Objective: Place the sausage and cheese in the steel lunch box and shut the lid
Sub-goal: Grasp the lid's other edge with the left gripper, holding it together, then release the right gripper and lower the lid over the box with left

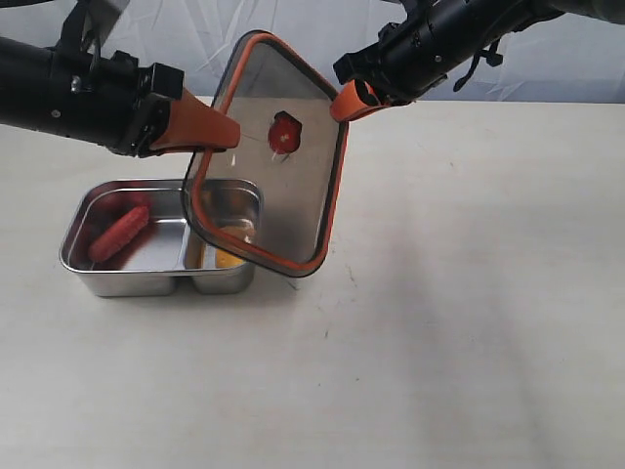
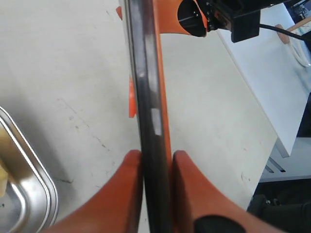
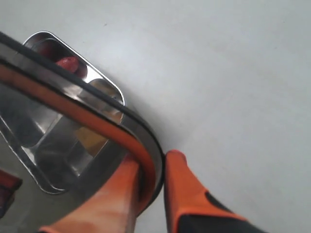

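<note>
Exterior: lid [image 1: 293, 205] hung tilted over the steel lunch box [image 1: 76, 262], with sausage [image 1: 117, 233] and cheese [image 1: 227, 260] already in separate compartments, and left gripper [image 1: 223, 135] and right gripper [image 1: 342, 105] shared it, probably to square it; left wrist: fingers [image 2: 127, 194] pinched its edge; right wrist: jaws likewise clamped on its rim.

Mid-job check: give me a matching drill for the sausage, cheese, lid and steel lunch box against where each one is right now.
Things:
1. sausage
2. cheese
3. lid
4. steel lunch box

Places:
A. tilted in the air, partly over the box
B. resting on the table, not closed
C. in the wider compartment
D. in the narrower compartment

Pairs: 1-C, 2-D, 3-A, 4-B
</note>
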`<control>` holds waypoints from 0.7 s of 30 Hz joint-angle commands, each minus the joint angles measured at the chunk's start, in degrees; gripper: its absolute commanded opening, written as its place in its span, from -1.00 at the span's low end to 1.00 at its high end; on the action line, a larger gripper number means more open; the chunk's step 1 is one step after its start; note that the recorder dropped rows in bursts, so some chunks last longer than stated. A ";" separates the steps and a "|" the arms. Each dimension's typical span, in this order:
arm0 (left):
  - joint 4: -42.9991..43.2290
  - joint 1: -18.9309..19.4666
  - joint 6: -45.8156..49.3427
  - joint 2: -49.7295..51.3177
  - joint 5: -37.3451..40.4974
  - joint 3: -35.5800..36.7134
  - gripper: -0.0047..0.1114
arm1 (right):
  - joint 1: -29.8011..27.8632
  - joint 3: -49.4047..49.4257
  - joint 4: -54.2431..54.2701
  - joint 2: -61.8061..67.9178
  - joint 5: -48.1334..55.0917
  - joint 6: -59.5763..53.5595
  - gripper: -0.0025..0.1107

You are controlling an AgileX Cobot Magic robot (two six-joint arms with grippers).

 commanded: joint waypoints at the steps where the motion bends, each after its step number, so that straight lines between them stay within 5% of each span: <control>1: -0.61 -0.25 1.92 0.29 1.30 -0.27 -0.91 | 0.86 -0.02 3.01 -0.66 1.68 -0.49 -0.97; 12: -0.61 -0.13 3.30 0.29 1.17 -0.32 -0.91 | 0.75 -0.02 2.93 -0.66 1.78 -0.63 -0.96; 19: -0.24 -0.13 3.29 0.29 1.17 -1.01 -0.91 | 0.75 -0.02 2.70 -0.66 2.72 -0.63 -0.17; 21: 0.66 -0.13 3.29 0.29 1.09 -1.35 -0.91 | 0.75 -0.02 2.70 -0.66 2.84 -0.63 -0.11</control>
